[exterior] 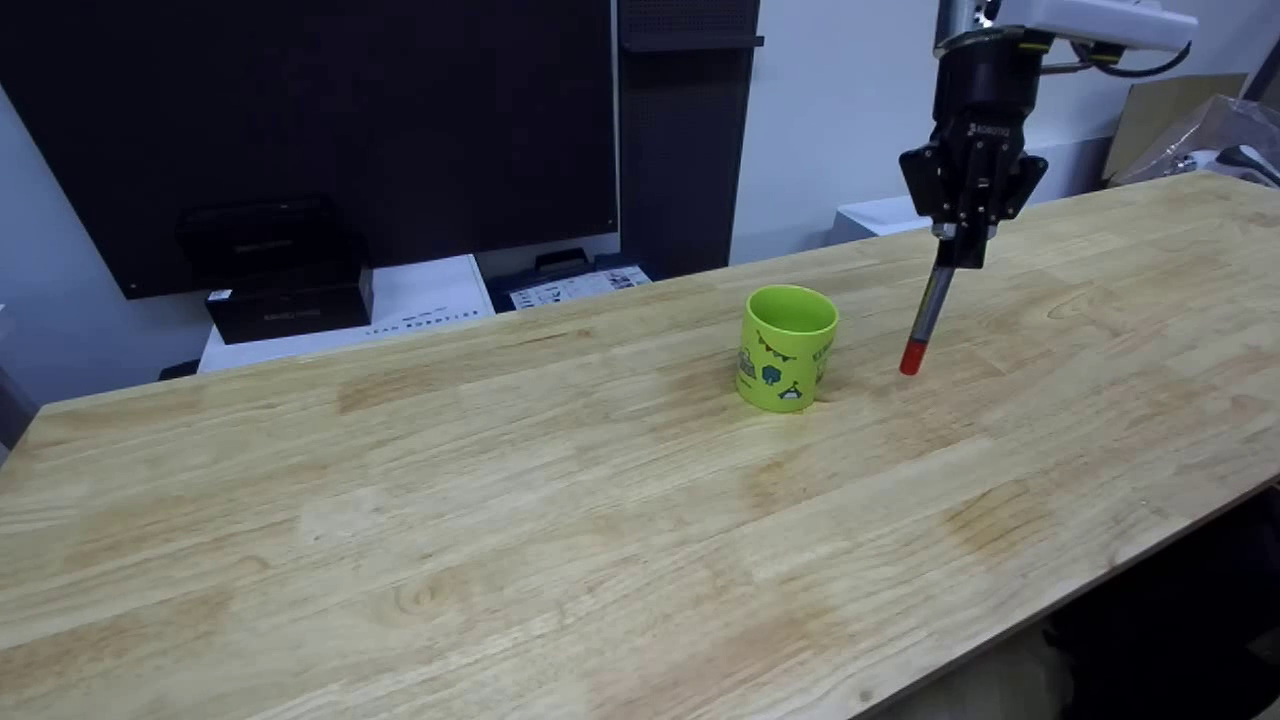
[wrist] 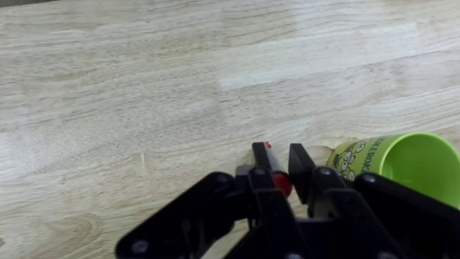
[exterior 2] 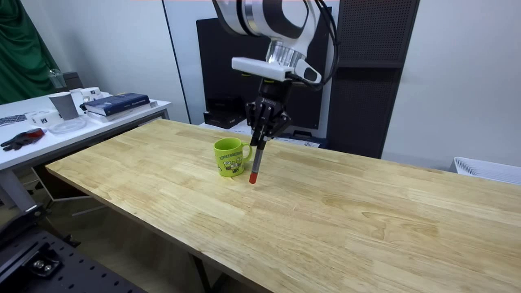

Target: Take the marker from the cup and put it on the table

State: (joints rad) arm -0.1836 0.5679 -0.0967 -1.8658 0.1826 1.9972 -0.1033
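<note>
Desk (exterior: 450, 520) of pale grained wood is taken from the left in an exterior view: long open room is offered there, limited at the back by an edge, beyond which a black panel (exterior: 310, 130) is seen. Next rightward, lime-green printed mug (exterior: 786, 360), upright, set nearer the rear edge than the front. By its handle (exterior 2: 248, 153) little room is judged to be left.

Near it, marker (exterior: 928, 318) is held outside the mug, tilted, red end down; the tip is judged to be off the wood, though the gap cannot be told. Above, claw (wrist: 277, 154) is closed about the marker's upper part; a second red end is seen within its grip in the wrist view.

Step in hand, by judgement: the placing. Removal from the mug is taken as done; release is not yet made. Next, a lowering is called for, preferably with the marker laid flatter, since a topple or roll could be caused by release on end. Farther right, ample open room is judged to be had; a spot drawn forward, away from handle and rear edge, is favoured.
</note>
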